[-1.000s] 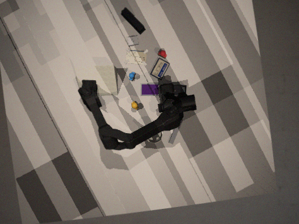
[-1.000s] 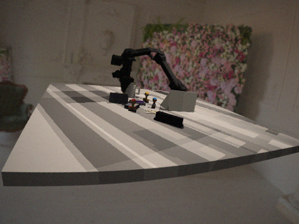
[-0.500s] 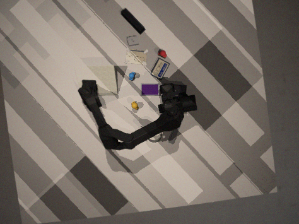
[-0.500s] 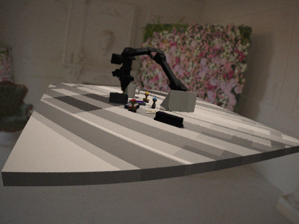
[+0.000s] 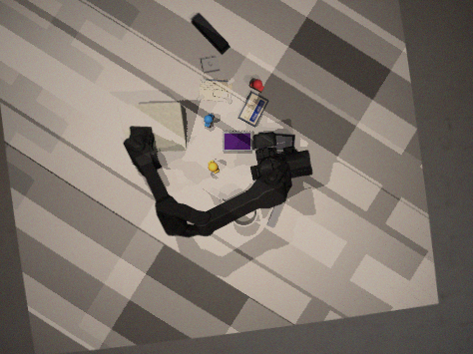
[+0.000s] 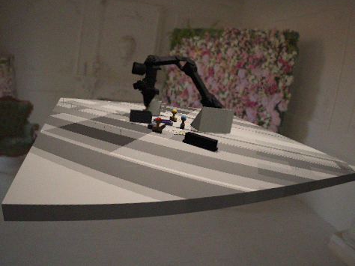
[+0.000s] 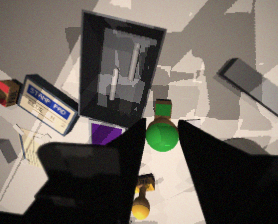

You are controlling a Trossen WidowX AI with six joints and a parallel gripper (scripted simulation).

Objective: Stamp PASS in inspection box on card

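My gripper (image 7: 161, 123) (image 6: 148, 106) is shut on a stamp with a green ball handle (image 7: 162, 137) and a green base, beside the black tray. Its lettering and printing face are hidden, and its exact height is unclear. The purple ink pad (image 5: 236, 142) (image 7: 104, 132) lies just left of the arm's head in the top view, partly behind the tray and finger in the wrist view. The cream card (image 5: 210, 90) (image 7: 30, 152) lies above the pad in the top view; its small box's contents are not legible. A box labelled STAMP PAD (image 5: 252, 109) (image 7: 47, 105) lies between red stamp and pad.
Stamps with yellow (image 5: 213, 167) (image 7: 141, 208), blue (image 5: 209, 120) (image 6: 183, 118) and red (image 5: 256, 85) (image 6: 158, 120) handles stand around. The black tray (image 7: 89, 65) holds two pale rods. A black bar (image 5: 211, 33) (image 6: 200, 141) and a grey block (image 6: 215, 121) (image 5: 170, 117) stand farther out.
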